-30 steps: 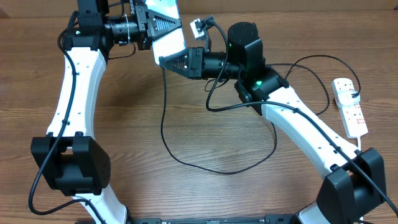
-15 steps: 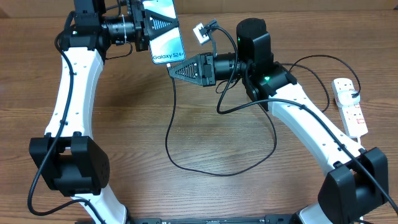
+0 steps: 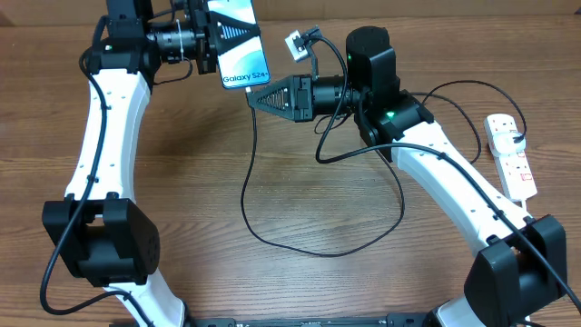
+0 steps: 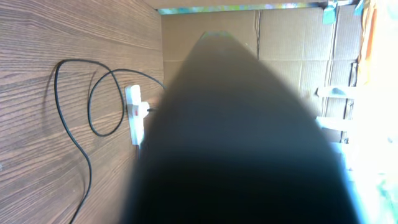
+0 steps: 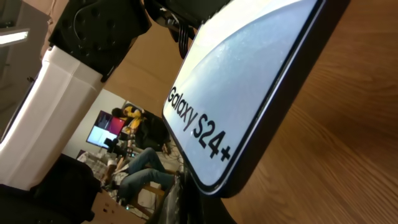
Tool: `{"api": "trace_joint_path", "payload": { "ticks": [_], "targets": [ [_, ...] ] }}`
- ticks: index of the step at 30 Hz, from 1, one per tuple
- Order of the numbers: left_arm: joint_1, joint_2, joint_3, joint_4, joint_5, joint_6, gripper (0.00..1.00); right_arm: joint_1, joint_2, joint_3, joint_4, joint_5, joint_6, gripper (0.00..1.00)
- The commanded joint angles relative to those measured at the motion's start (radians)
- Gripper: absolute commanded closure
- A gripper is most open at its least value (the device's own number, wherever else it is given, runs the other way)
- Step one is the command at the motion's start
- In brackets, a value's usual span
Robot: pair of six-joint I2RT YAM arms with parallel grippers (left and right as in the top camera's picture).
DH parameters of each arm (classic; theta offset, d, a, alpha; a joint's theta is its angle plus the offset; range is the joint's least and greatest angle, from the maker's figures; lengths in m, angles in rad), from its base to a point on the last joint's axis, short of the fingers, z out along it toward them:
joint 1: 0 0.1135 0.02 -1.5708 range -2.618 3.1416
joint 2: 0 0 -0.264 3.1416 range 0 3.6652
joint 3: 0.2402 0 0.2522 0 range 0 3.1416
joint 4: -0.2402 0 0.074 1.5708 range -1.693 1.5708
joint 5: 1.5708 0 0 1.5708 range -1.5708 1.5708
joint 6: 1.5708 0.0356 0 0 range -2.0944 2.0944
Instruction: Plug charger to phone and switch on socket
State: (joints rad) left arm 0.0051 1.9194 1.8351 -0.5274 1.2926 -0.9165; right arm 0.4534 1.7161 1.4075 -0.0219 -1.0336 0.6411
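Where the overhead view looked down, the left tool point(image 3: 227, 41) was clamped on the phone point(image 3: 247, 65), holding it up off the bench point(image 3: 182, 209) with the lit screen facing up and its lower edge turned toward the right tool point(image 3: 254, 95). One black finger lay across the screen; the other was hidden behind the phone. The right tool's fingers were pressed together, its tip just beside the phone's lower edge. The charger point(image 3: 244, 193) ran up to that tip, so the tool seemed closed on the cable's end, with the connector's small white end showing there. Whether it had reached the phone's port could not be made out.

From the tip the black cable dropped to the bench below, looped widely under the right arm and ran off to the power strip point(image 3: 510, 156), which lay well away behind the right tool near the bench's edge. A white plug sat in one of its outlets. Its red switches were too small to read.

The left wrist view was mostly filled by a dark blurred shape, with only the power strip point(image 4: 134, 115) and cable loops point(image 4: 89, 106) showing beside it. The right wrist view showed the phone point(image 5: 249, 81) close ahead, cut off at the top, with its own fingers only a dark blur at the bottom.
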Motion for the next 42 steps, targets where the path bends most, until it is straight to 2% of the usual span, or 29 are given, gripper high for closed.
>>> {"api": "trace_joint_path", "payload": {
  "ticks": [1, 10, 18, 33, 42],
  "targets": [
    [0.001, -0.016, 0.011, 0.005, 0.032, -0.002, 0.96, -0.004, 0.003, 0.006, 0.044, 0.05, 0.049, 0.96],
    [0.001, -0.016, 0.011, 0.016, 0.032, 0.041, 0.96, -0.004, 0.003, 0.006, 0.043, 0.073, 0.073, 0.96],
    [0.0, -0.016, 0.011, 0.124, 0.072, 0.049, 0.96, -0.004, 0.003, 0.006, 0.085, 0.093, 0.13, 0.96],
    [0.0, -0.016, 0.011, 0.125, 0.069, 0.026, 0.96, -0.004, 0.003, 0.006, 0.023, 0.114, 0.167, 0.96],
    [0.0, -0.016, 0.011, 0.125, 0.065, 0.027, 0.96, -0.004, 0.003, 0.006, 0.044, 0.132, 0.212, 0.96]
  ]
}}
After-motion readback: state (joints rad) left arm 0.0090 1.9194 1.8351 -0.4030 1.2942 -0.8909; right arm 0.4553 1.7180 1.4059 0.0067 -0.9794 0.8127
